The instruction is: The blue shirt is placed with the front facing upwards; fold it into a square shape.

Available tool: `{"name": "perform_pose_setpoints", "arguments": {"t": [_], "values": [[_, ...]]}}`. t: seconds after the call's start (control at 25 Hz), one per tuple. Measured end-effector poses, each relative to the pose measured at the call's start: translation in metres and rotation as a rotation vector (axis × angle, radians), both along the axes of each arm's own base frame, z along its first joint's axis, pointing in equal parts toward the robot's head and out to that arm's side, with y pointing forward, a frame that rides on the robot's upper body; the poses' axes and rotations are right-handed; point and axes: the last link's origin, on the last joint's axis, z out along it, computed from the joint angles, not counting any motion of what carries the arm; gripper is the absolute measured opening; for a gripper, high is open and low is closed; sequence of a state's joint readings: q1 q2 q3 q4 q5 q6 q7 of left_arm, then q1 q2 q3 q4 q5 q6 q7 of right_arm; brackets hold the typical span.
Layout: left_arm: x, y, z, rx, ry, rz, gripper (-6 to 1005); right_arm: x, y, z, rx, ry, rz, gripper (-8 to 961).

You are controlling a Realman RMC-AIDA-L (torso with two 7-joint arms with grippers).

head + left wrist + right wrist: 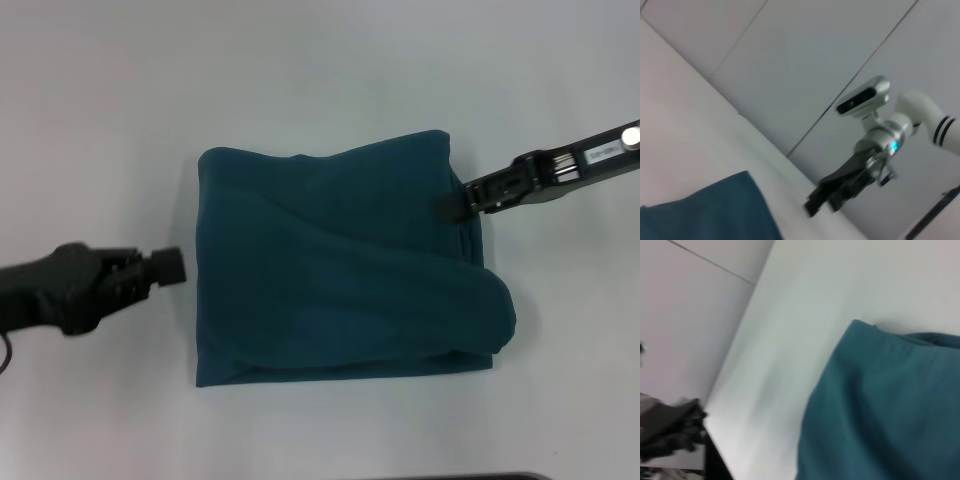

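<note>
The blue shirt lies folded into a rough square in the middle of the white table, with a rounded bulge at its near right corner. My right gripper is at the shirt's right edge near the far corner, its tip well above the cloth. My left gripper hovers a short way off the shirt's left edge, apart from it. The left wrist view shows a corner of the shirt and the right arm's gripper farther off. The right wrist view shows the shirt close up.
The white table surrounds the shirt on all sides. A dark strip runs along the near edge. The wall panels stand behind the table, and the right wrist view shows my dark left gripper by a table edge.
</note>
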State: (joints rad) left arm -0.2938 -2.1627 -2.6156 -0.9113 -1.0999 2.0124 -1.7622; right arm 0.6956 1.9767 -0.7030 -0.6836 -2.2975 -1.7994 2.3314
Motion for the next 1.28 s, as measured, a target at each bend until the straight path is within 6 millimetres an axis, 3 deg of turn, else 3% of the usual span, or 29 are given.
{"name": "perform_pose_setpoints", "arguments": {"t": [0.16,0.32,0.52,0.76,0.96,1.08,1.28], "values": [[0.014,0.015,0.008,-0.028,-0.056,0.022,62,-0.003,0.013,-0.005,0.068,-0.057,0.042,508],[0.023,0.028,0.014,-0.043,-0.066,0.002,61,-0.013,0.03,0.003,0.161,-0.056,0.124,507],[0.027,0.033,0.015,-0.016,-0.087,-0.013,162,-0.021,0.041,0.014,0.257,-0.014,0.199,605],[0.024,0.034,0.024,-0.089,-0.124,0.115,279,-0.007,0.039,0.01,0.207,-0.111,0.112,848],[0.02,0.035,0.036,-0.059,-0.162,0.166,377,-0.002,0.036,0.003,0.164,-0.177,0.077,893],[0.018,0.034,0.039,-0.047,-0.167,0.176,592,0.0,0.038,-0.002,0.165,-0.202,0.065,921],[0.015,0.034,0.04,-0.032,-0.172,0.185,824,-0.005,0.039,-0.012,0.163,-0.207,0.072,946]]}}
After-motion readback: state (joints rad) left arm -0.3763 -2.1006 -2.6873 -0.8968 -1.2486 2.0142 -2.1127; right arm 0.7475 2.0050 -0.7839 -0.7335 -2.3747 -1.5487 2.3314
